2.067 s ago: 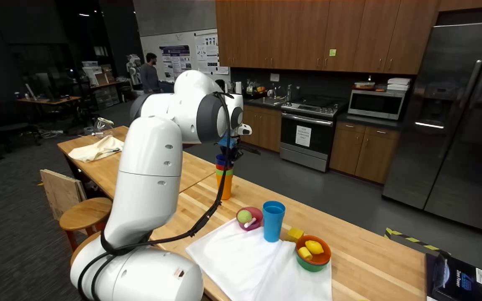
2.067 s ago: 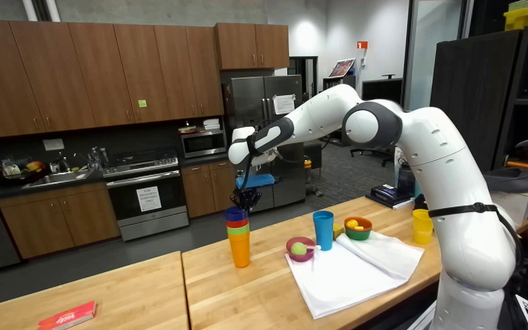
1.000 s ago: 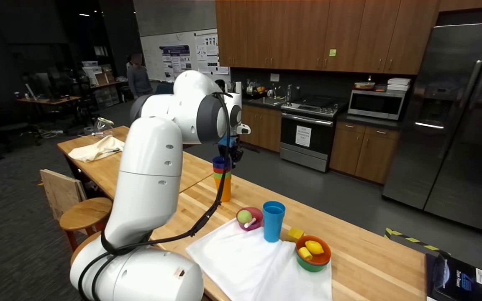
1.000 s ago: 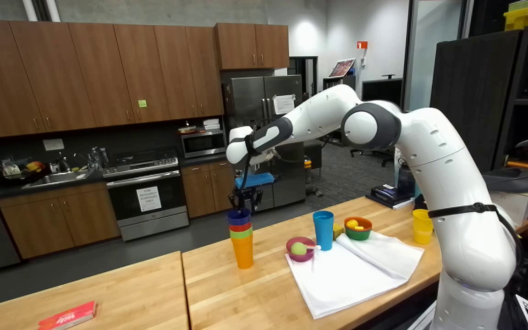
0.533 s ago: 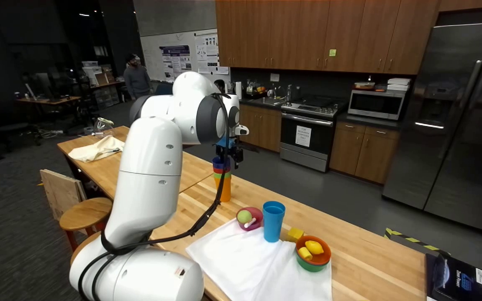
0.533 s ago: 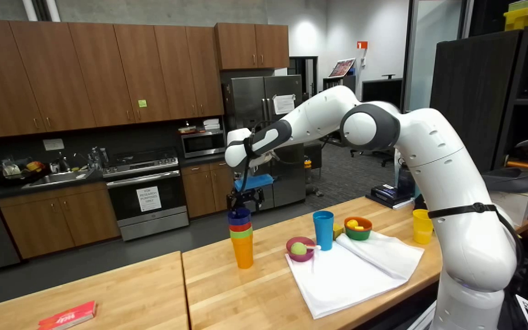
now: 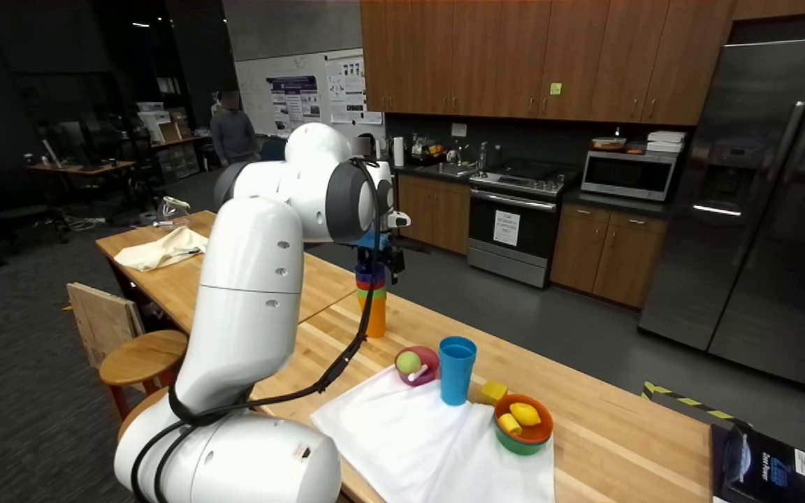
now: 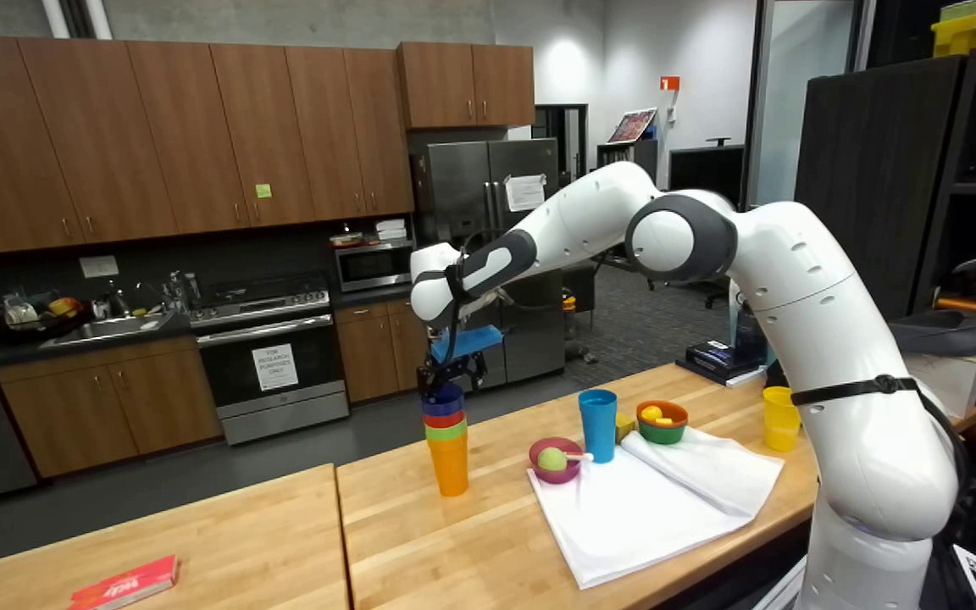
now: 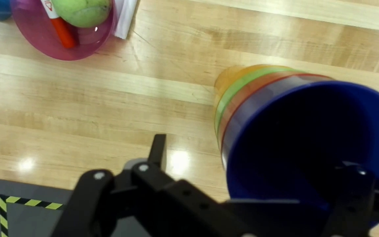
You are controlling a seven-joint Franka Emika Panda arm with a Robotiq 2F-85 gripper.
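Note:
A stack of nested cups (image 8: 449, 462) stands upright on the table in both exterior views, orange at the bottom, then green, red and a dark blue cup (image 8: 444, 405) on top. Right above its rim, my gripper (image 8: 452, 386) points down with its jaws spread wide. In the wrist view the gripper (image 9: 253, 153) has one finger (image 9: 158, 149) outside the stack, over bare wood. Its opposite finger, dark and blurred, overlaps the mouth of the dark blue cup; whether it dips inside I cannot tell. Nothing is gripped.
Near the stack sit a magenta bowl (image 8: 557, 477) with a green ball (image 8: 551, 459) and marker, a light blue cup (image 8: 598, 426), a yellow block (image 7: 492, 391), and an orange bowl (image 7: 544, 421) in a green one. A white cloth (image 8: 649, 521) and a yellow cup (image 8: 782, 419) lie farther along.
My gripper's jaws have spread apart over the last second. The gripper has stayed at about the same height near the stack's rim. Earlier the cup stack shifted a little; since then it stands still.

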